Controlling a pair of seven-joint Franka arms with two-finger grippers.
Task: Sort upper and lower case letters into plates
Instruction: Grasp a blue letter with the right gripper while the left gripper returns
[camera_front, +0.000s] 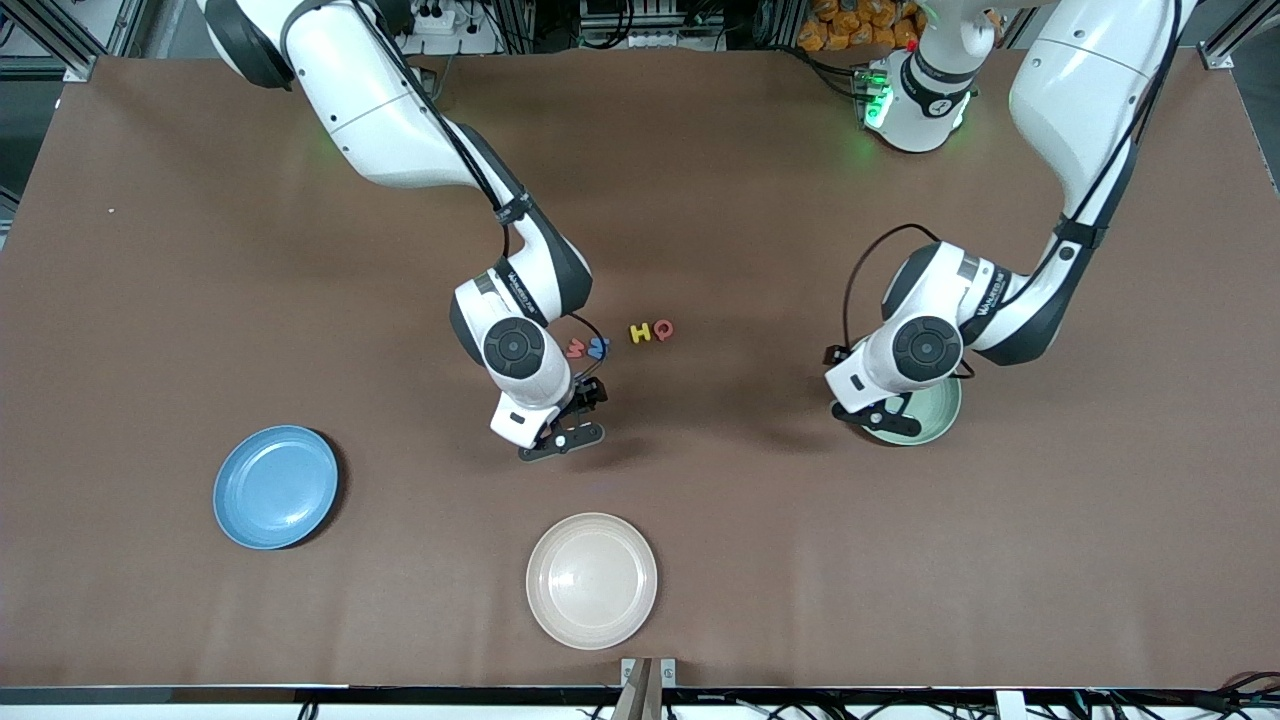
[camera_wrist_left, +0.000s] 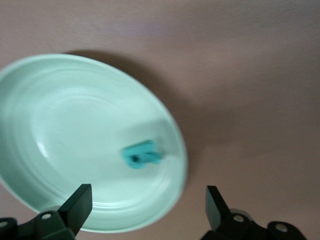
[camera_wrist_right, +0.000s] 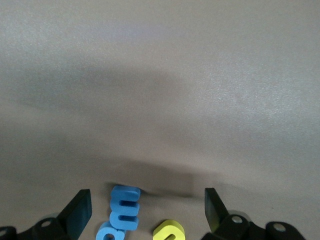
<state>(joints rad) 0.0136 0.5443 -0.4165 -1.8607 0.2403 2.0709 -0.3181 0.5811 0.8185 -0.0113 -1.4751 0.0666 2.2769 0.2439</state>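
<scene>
Front view. Brown table (camera_front: 200, 300). Near centre, a row of letters: red letter (camera_front: 575, 348), blue letter (camera_front: 597, 347), yellow H (camera_front: 640, 333), red Q (camera_front: 662, 330) (H and Q the only readable shapes). Right gripper (camera_front: 560, 440) at 6 o'clock of the red and blue pair, over bare table. Blue plate (camera_front: 276, 487) toward the right arm's end. Cream plate (camera_front: 591, 580) nearest the camera. Pale green plate (camera_front: 935, 415) under the left gripper (camera_front: 880, 415). Arm lettering too small to read.

Left wrist view. Fingers (camera_wrist_left: 77, 205) spread wide. Pale green plate (camera_wrist_left: 60, 100) holding one teal letter (camera_wrist_left: 142, 154), blurred.

Right wrist view. Fingers (camera_wrist_right: 80, 212) spread wide. Between them, blue letters (camera_wrist_right: 122, 212) and a yellow letter (camera_wrist_right: 169, 231), partly cut off.
</scene>
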